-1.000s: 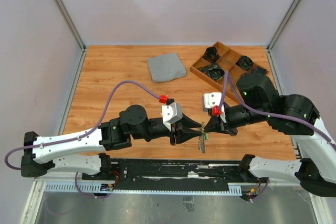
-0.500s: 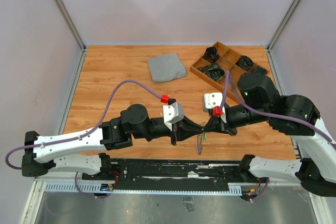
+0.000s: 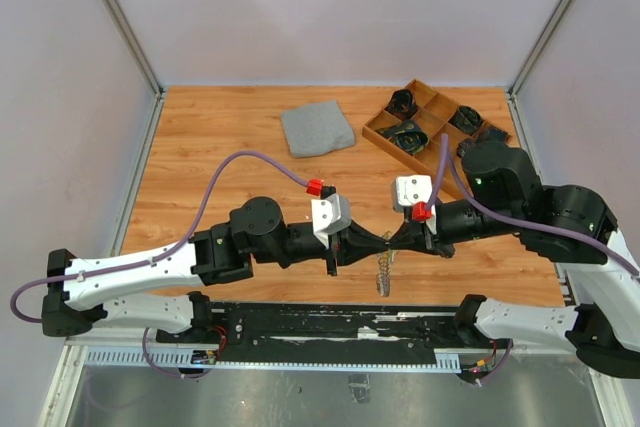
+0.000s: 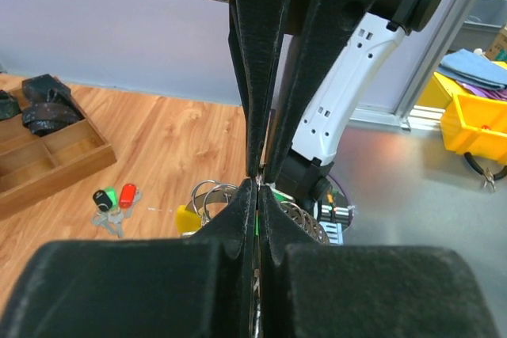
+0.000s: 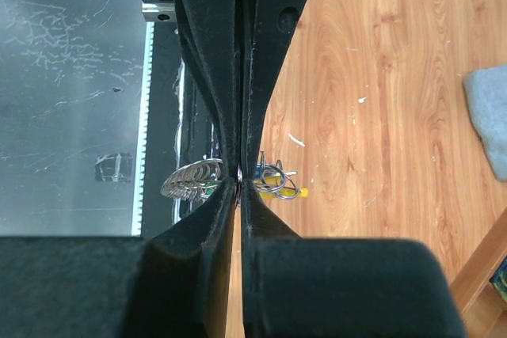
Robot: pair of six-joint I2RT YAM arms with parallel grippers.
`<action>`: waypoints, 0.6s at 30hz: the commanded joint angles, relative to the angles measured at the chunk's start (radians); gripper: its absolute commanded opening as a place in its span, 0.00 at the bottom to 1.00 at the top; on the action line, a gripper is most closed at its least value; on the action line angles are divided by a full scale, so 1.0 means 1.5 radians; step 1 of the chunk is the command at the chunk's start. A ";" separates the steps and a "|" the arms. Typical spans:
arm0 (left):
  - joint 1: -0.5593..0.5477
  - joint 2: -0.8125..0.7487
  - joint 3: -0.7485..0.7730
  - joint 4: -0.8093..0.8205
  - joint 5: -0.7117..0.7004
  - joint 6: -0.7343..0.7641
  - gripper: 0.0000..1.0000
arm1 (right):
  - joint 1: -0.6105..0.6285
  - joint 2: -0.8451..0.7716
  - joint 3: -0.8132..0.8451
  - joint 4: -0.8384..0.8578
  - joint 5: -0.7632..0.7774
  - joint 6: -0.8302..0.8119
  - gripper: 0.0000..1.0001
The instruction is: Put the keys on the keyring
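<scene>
- Keyring (image 3: 383, 271) is clamped between left gripper (image 3: 372, 244) and right gripper (image 3: 397, 241), both pinched together, tips met, near table's (image 3: 220, 147) 6 o'clock edge.
- Loose keys (image 4: 115, 198) are seen on the wood at keyring's 9 o'clock, left wrist view.

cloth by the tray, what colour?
Grey; the cloth shows best in the top external view.

silvery keyring (image 5: 190, 181), grey cloth (image 3: 317, 129), wood-grain table (image 3: 220, 137)
</scene>
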 commanded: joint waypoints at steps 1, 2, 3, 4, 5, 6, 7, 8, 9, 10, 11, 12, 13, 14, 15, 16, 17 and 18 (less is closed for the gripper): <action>0.003 0.003 0.019 -0.002 -0.027 0.004 0.01 | 0.009 -0.029 -0.017 0.080 0.032 0.029 0.13; 0.003 0.002 0.018 -0.001 -0.031 0.004 0.00 | 0.009 -0.041 -0.024 0.094 0.049 0.037 0.18; 0.003 0.001 0.018 0.000 -0.037 0.004 0.00 | 0.009 -0.051 -0.033 0.109 0.064 0.046 0.21; 0.003 -0.001 0.015 0.004 -0.042 0.003 0.01 | 0.009 -0.062 -0.042 0.129 0.076 0.057 0.25; 0.003 -0.004 0.011 0.008 -0.045 0.003 0.01 | 0.009 -0.075 -0.054 0.152 0.090 0.071 0.28; 0.003 -0.006 0.008 0.012 -0.050 0.003 0.00 | 0.008 -0.088 -0.069 0.176 0.104 0.086 0.29; 0.003 -0.008 0.005 0.016 -0.054 0.002 0.00 | 0.008 -0.102 -0.084 0.199 0.119 0.102 0.30; 0.003 -0.011 0.001 0.020 -0.058 0.002 0.00 | 0.008 -0.116 -0.101 0.223 0.135 0.118 0.31; 0.003 -0.014 -0.004 0.024 -0.063 0.001 0.01 | 0.008 -0.129 -0.117 0.247 0.149 0.142 0.32; 0.003 -0.018 -0.008 0.030 -0.068 0.000 0.01 | 0.008 -0.142 -0.133 0.268 0.164 0.165 0.32; 0.003 -0.023 -0.014 0.038 -0.075 -0.001 0.01 | 0.008 -0.152 -0.150 0.286 0.178 0.189 0.33; 0.003 -0.028 -0.019 0.045 -0.081 -0.002 0.01 | 0.008 -0.162 -0.164 0.303 0.194 0.217 0.35; 0.003 -0.034 -0.025 0.053 -0.089 -0.003 0.01 | 0.008 -0.170 -0.177 0.317 0.212 0.247 0.36; 0.003 -0.042 -0.032 0.061 -0.097 -0.005 0.01 | 0.009 -0.179 -0.190 0.330 0.230 0.278 0.37; 0.003 -0.050 -0.039 0.073 -0.106 -0.006 0.00 | 0.008 -0.187 -0.205 0.344 0.248 0.315 0.37; 0.003 -0.060 -0.050 0.087 -0.117 -0.008 0.00 | 0.008 -0.198 -0.222 0.365 0.264 0.353 0.38; 0.003 -0.071 -0.062 0.101 -0.130 -0.012 0.00 | 0.008 -0.211 -0.239 0.388 0.280 0.391 0.39; 0.003 -0.082 -0.074 0.117 -0.140 -0.014 0.01 | 0.008 -0.225 -0.261 0.413 0.289 0.432 0.40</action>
